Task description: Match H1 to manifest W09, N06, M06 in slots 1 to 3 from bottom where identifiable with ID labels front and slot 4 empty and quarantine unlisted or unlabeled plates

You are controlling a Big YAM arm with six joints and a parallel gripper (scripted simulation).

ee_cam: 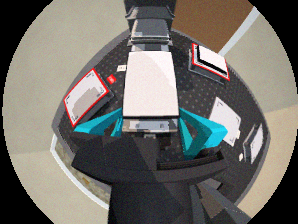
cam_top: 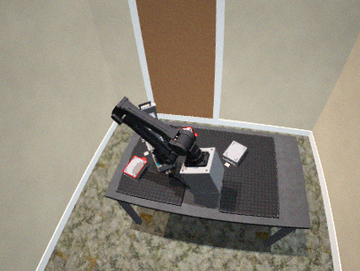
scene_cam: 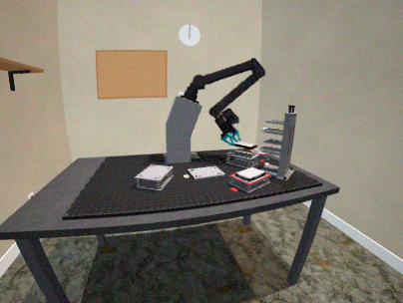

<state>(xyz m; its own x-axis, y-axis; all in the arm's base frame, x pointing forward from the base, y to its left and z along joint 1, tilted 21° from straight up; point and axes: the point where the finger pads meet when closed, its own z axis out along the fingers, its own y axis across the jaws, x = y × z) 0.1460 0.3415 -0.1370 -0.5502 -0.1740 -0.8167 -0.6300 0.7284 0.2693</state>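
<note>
My gripper (scene_cam: pixel 232 139) (ee_cam: pixel 150 111) is shut on a white-topped plate (scene_cam: pixel 245 145) (ee_cam: pixel 150 82), one finger on each long side near its close end. The plate is roughly level, a little above a grey nest (scene_cam: pixel 241 158). Its ID label cannot be read. The hotel H1 (scene_cam: pixel 288 145) (ee_cam: pixel 150 29) stands beyond the plate; labels on its shelves are too small to read. A red-edged nest (scene_cam: pixel 249 183) (ee_cam: pixel 215 74) bears a white-topped plate (scene_cam: pixel 250 173) (ee_cam: pixel 212 56). The other red-edged nest (cam_top: pixel 135 168) (ee_cam: pixel 86 98) shows no clear plate.
A low white nest (scene_cam: pixel 205 172) (ee_cam: pixel 225 121) lies between the red-edged nest with the plate and a raised grey nest (cam_top: pixel 235 152) (scene_cam: pixel 155 175) (ee_cam: pixel 255 143). The arm's grey pedestal (cam_top: pixel 202 183) (scene_cam: pixel 179 135) stands at the table's back in the exterior view. The arm hides part of the hotel in the top view.
</note>
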